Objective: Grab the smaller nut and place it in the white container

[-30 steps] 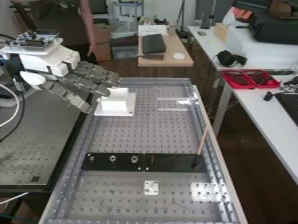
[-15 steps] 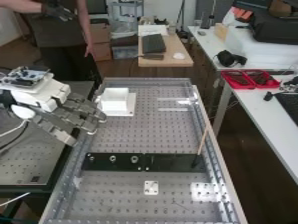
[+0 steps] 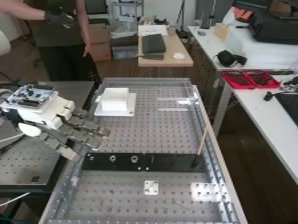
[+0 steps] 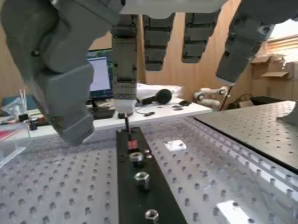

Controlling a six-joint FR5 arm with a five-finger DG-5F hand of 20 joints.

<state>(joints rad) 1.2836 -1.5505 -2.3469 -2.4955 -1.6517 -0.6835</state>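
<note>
The mistake I judge likeliest is picking the wrong nut. Three sit in a row on the flat black bar, and my choice is the small silver metal nut at the end nearest my hand. The middle nut looks only a little bigger, so size is an easy thing to misread. A grip that is off-centre could pinch just the rim and let it slip or roll, because smooth metal gives my dark grey fingers little to hold. Too low an approach could scrape the bar or knock a neighbour. Later, the white box-shaped container calls for a lift clear of its walls; clipping one could shift it or spill the nut.

My fingers hang apart and fairly straight, thumb well off from them, with nothing clamped. The small nut rests on the bar, outside my grasp and just beyond the lowest fingertip as the high view has it. I see no contact; how far below my fingertips it lies, I cannot tell.
</note>
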